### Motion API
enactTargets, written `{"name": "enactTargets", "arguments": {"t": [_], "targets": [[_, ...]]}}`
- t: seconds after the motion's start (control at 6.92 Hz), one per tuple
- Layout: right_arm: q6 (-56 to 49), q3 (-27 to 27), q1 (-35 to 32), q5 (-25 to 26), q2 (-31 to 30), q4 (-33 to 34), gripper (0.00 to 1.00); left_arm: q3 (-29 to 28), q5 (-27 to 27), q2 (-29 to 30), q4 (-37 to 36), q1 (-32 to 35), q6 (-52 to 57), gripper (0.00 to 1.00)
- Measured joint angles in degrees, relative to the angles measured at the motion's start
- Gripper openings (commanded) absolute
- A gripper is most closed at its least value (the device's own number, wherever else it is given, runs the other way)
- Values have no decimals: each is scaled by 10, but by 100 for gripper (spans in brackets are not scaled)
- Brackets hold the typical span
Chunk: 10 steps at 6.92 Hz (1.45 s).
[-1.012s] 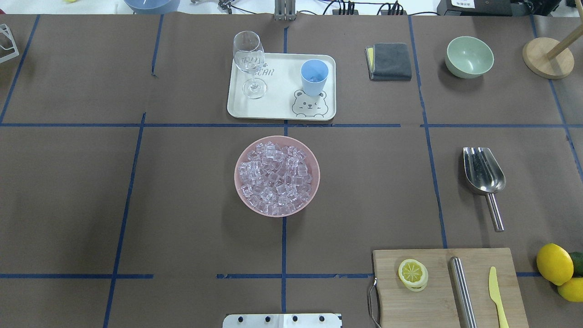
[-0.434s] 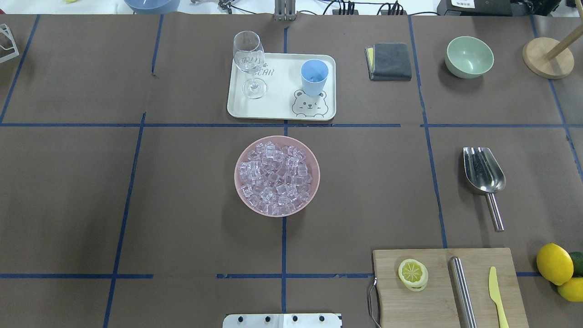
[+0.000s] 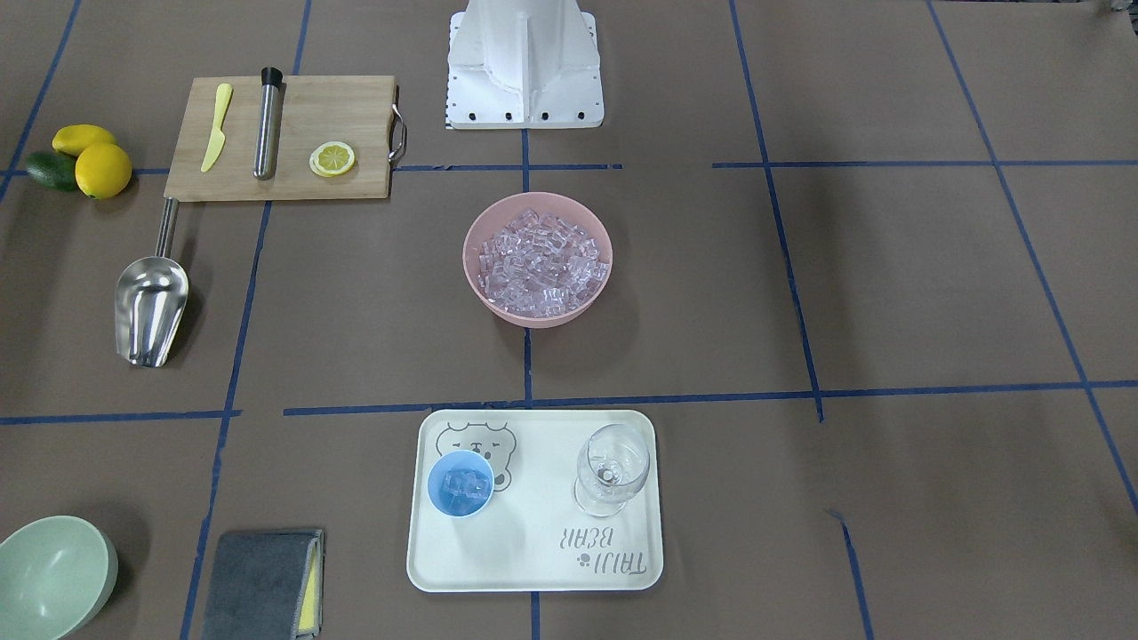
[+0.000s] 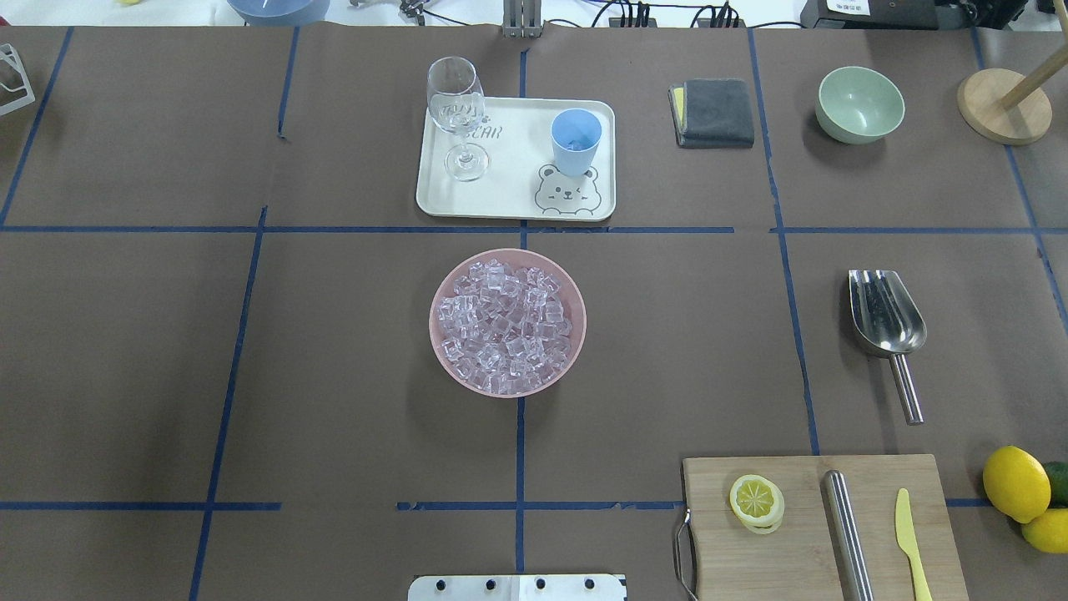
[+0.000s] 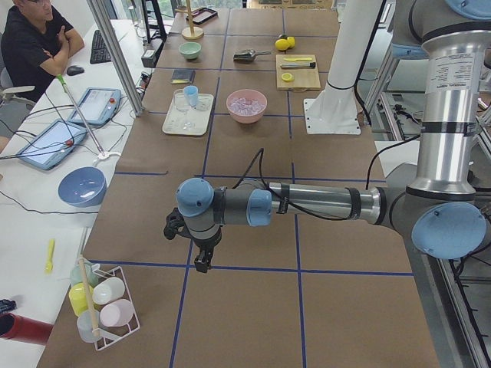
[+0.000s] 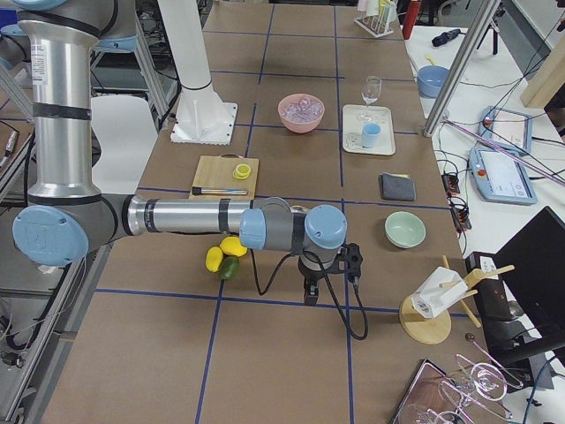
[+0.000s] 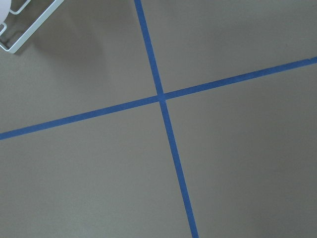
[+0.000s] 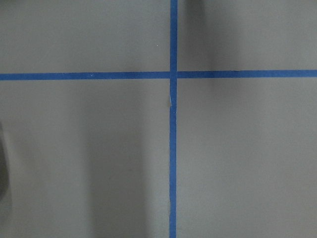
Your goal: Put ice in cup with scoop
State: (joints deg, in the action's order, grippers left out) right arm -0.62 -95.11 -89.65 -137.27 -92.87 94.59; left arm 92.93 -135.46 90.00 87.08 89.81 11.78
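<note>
Your scoop [image 4: 887,321] lies toward the table's [image 4: 667,351] right end, handle pointing back at the robot's edge, closest to the right arm's fingers [image 6: 310,293] (open or closed, you cannot tell, nor the left arm's fingers [image 5: 201,261]), while the cup [image 4: 576,142] stands mid far edge.

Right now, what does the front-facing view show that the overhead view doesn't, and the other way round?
Only front-facing: a clear look down into the cup, with a few ice cubes at its bottom. Only overhead: the round wooden stand at the table's far right. Both: the scoop lying untouched near the cutting board, the pink bowl heaped with cubes, and no arm in sight.
</note>
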Motion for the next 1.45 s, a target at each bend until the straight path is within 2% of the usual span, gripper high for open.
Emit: {"name": "enactTargets", "arguments": {"t": [0.43,1.45], "targets": [[1,1,-1,0,0,0,100,0,-1,0,0,1,-72,100],[1,0,-5,0,4,0,100,1,-2,0,0,1,-82,100]]}}
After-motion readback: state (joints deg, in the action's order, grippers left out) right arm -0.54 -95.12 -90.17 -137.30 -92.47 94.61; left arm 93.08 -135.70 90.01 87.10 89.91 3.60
